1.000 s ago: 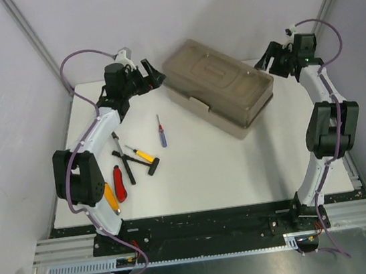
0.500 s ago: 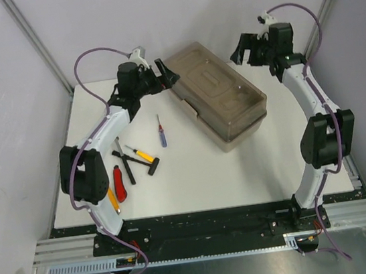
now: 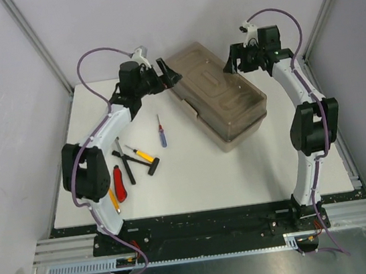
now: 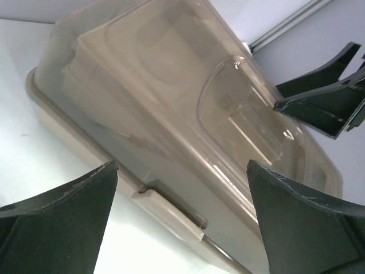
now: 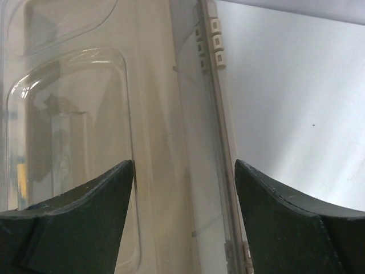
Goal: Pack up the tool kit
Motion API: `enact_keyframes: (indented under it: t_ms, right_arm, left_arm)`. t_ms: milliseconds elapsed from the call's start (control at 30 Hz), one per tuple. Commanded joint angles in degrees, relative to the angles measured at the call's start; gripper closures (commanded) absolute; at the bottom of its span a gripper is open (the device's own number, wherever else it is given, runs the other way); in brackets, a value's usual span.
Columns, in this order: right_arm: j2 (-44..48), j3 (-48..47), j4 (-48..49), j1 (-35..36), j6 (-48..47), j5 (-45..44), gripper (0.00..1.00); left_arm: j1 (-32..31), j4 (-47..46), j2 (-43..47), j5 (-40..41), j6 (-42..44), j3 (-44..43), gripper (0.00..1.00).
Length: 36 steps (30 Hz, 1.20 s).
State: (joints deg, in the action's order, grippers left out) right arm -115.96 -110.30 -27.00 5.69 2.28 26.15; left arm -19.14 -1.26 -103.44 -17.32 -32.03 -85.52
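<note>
The toolbox [image 3: 219,102] is lying slantwise at the far middle of the surface [image 3: 241,170], with its brownish lid [image 3: 213,82] down. The tools [image 3: 132,164] are lying loose on the left side, well apart from the box: a screwdriver [image 3: 161,132], black pliers [image 3: 124,159] and a few red and yellow handled pieces.

The left claw [image 3: 167,75] is hovering at the box's left end, gaping wide and gripping nothing. Its wrist view is looking along the front wall, where a latch [image 4: 171,208] is sitting under the lid's lip. The right claw [image 3: 232,61] is hanging above the middle of the lid's long right edge, near the hinges [image 5: 215,43]. Its jaws are standing apart and are holding nothing.

The box is looking stiff, bulky and light for its size, and far too wide for either claw to span. The lid is looking smooth and glossy, so pads are likely to be slipping on its top, and the thin plastic may be flexing under a hard pinch. The latch tab or the front lip is probably the best hold for lifting it, with the other claw bracing the base. The tools are looking small and rigid, and their handles are offering a surer grip than the bare metal shafts
</note>
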Motion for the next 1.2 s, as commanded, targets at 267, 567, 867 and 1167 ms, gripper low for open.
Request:
enact_keyframes:
  t_ms: [267, 567, 867, 1167]
  right_arm:
    - [2.5, 4.4, -1.8, 0.5, -1.6, 2.8, 0.38]
    - [12.8, 19.0, 1.1, 1.7, -1.1, 0.0, 0.43]
    - [18.5, 25.3, -0.4, 5.1, -0.8, -2.8, 0.45]
    - [22.3, 28.4, -3.4, 9.9, 3.1, -7.7, 0.46]
  left_arm:
    - [-3.2, -2.0, -7.5, -5.8, -4.0, -7.6, 0.01]
    - [-6.7, -1.1, -6.8, -4.1, -0.8, -5.1, 0.08]
    - [-11.3, 4.0, -2.6, -1.3, 6.3, 1.2, 0.19]
    - [-15.2, 6.8, 4.6, 2.4, 9.9, 10.0, 0.30]
